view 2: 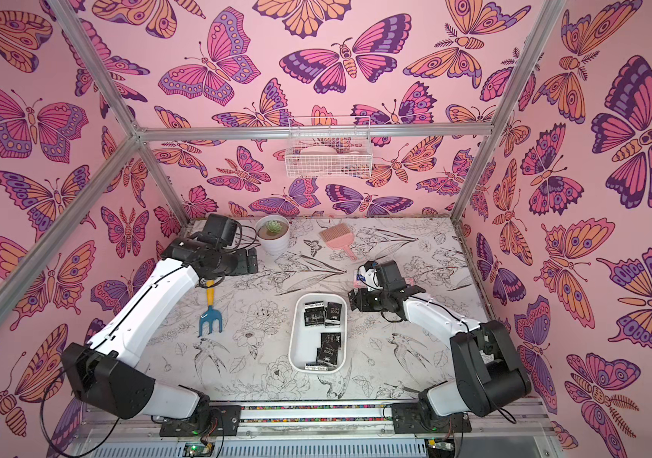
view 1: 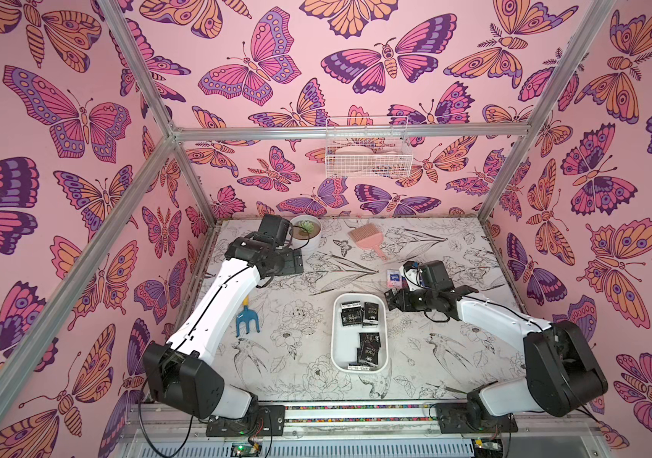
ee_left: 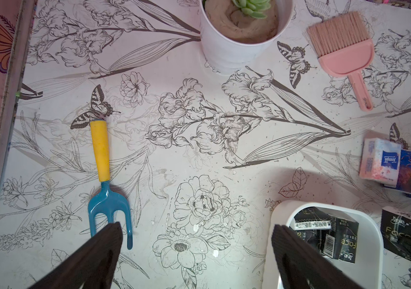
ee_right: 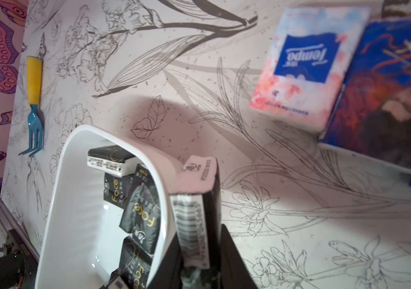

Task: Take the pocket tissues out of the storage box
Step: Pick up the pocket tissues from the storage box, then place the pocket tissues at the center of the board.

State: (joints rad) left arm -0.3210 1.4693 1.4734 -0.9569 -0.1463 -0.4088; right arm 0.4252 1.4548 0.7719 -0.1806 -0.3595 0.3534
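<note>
Pocket tissues [view 1: 352,317] are found mostly inside the storage box [view 1: 343,344], which is set near the middle of the table [view 1: 296,357]. Black packets are gathered there in two clusters, one at the far end and one at the near end, with bare white floor between them. One black packet [ee_right: 194,200] is clamped edge-on between the nearly closed jaws of the right gripper [view 1: 391,300], just beside the box's far corner on the right arm's side (whether it touches the table cannot be told). Three more packets are laid on the table beyond that gripper, outside the box: a pale packet [ee_right: 307,67] with a blue label and, right against it, a blue packet [ee_right: 384,87] with another blue one beyond it. The left gripper [ee_left: 197,230] is held above bare table with its jaws spread wide and nothing between them. A garden fork [view 1: 248,319] is seen beside the left arm, a pink brush [view 1: 366,240] and a plant pot [view 1: 306,234] are placed toward the back, and a wire basket [view 1: 368,154] is hung on the back wall.
</note>
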